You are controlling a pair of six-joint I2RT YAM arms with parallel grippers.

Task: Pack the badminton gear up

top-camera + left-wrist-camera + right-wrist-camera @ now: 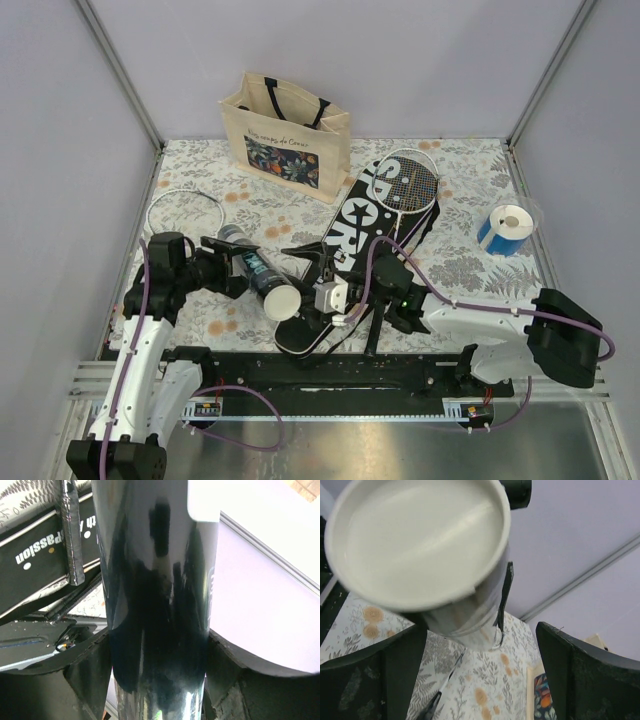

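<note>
Overhead, the long glossy black tube (pixel 255 268) is clamped by the left gripper (pixel 228 268) just left of the black racket-shaped "SPORT" cover (pixel 360 215). The right gripper (pixel 308 303) is spread wide and empty. At the left wrist, the tube (pixel 160 605) is seen pinched. At the right wrist, its white cap (pixel 420 540) is framed untouched; a straight withdrawal is advised.

- Rackets (pixel 412 183): two. One lies over the cover; the second racket (pixel 185 212) shows as a pale hoop at far left.
- Cover (pixel 355 225): one, black, lettered "SPORT".
- Tube (pixel 258 272): one, long and dark.
- Cap (pixel 283 303): one, white, on the tube's near end.
- Tote (pixel 287 125): one, beige with a floral panel.
- Roll (pixel 508 228): one, blue and white.
- Arms: two, the left arm (pixel 140 340) and the right arm (pixel 480 325).
- Hands: two, the left hand (pixel 225 263) and the right hand (pixel 305 305).
- Bench (pixel 480 190): one, under a leaf-patterned cloth.
</note>
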